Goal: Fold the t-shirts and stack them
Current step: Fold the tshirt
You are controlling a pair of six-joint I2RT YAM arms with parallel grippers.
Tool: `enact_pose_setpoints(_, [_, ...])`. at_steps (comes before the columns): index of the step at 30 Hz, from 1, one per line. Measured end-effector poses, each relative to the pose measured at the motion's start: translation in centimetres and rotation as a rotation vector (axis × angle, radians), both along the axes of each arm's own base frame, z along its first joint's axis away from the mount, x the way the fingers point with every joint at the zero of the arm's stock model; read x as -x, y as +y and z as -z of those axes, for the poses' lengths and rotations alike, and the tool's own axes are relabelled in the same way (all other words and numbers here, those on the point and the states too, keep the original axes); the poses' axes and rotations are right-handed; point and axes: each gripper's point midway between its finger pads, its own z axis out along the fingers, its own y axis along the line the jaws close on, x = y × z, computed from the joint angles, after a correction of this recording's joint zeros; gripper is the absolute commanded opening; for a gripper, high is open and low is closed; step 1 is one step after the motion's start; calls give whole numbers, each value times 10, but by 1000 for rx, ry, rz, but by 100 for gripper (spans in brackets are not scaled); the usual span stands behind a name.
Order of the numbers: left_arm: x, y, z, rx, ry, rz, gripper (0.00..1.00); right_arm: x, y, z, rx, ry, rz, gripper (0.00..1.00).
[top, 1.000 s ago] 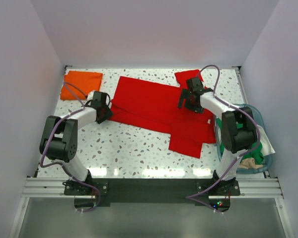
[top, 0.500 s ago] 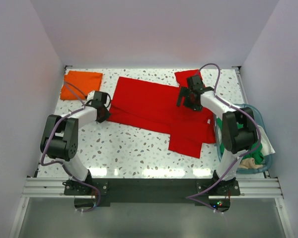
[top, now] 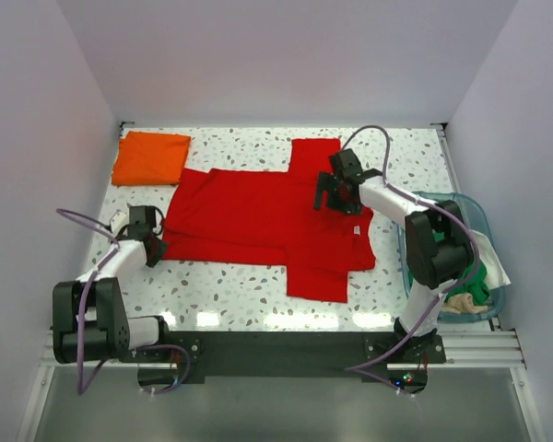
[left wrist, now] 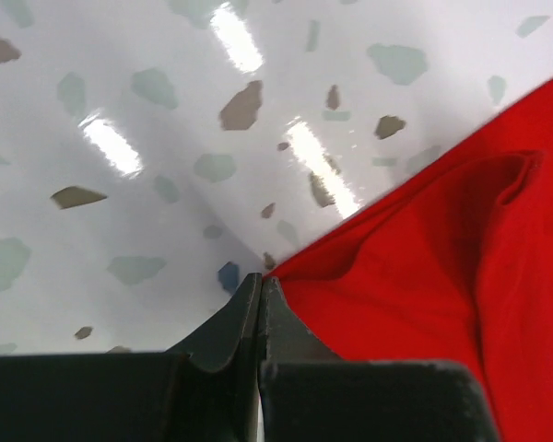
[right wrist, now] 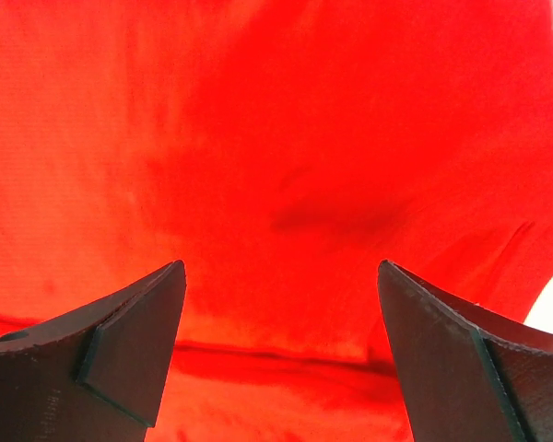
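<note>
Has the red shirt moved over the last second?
Yes. The red shirt has slid left, its left edge now closer to the folded orange shirt, pulled by the shut left gripper.

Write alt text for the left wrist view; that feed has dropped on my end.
The left gripper, jaws shut, pinches a corner of the red shirt at bottom centre. The shirt fills the right side, rumpled near the grip, and lies on a white speckled table.
</note>
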Motion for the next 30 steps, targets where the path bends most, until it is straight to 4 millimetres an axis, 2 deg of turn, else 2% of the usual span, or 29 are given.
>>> enact_pose_setpoints(3, [10,3,0,-2,3,-17,7,25,9,9,5,27,-42,89])
enact_pose_setpoints(4, [11,2,0,0,5,-15,13,35,8,10,8,36,-48,89])
enact_pose_setpoints(6, [12,1,0,6,7,-12,14,49,3,7,6,36,-49,89])
enact_pose_setpoints(12, [9,-4,0,26,2,27,12,86,-17,-35,-66,-85,2,89])
enact_pose_setpoints(14, [8,-6,0,35,-3,43,11,101,-23,-40,-92,-110,22,89])
enact_pose_setpoints(16, [7,-8,0,42,-6,52,10,118,-28,-33,-109,-101,52,86])
enact_pose_setpoints(18, [6,-10,0,51,-10,61,10,132,-34,-17,-112,-69,84,84])
enact_pose_setpoints(20, [5,-12,0,60,-16,67,10,145,-39,1,-104,-19,115,74])
enact_pose_setpoints(21, [5,-13,0,63,-17,69,10,148,-40,8,-101,2,132,60])
enact_pose_setpoints(25, [3,-16,-1,79,-27,81,10,144,-43,18,-106,25,190,35])
enact_pose_setpoints(30, [2,-19,-1,94,-35,91,10,137,-50,31,-122,39,263,24])
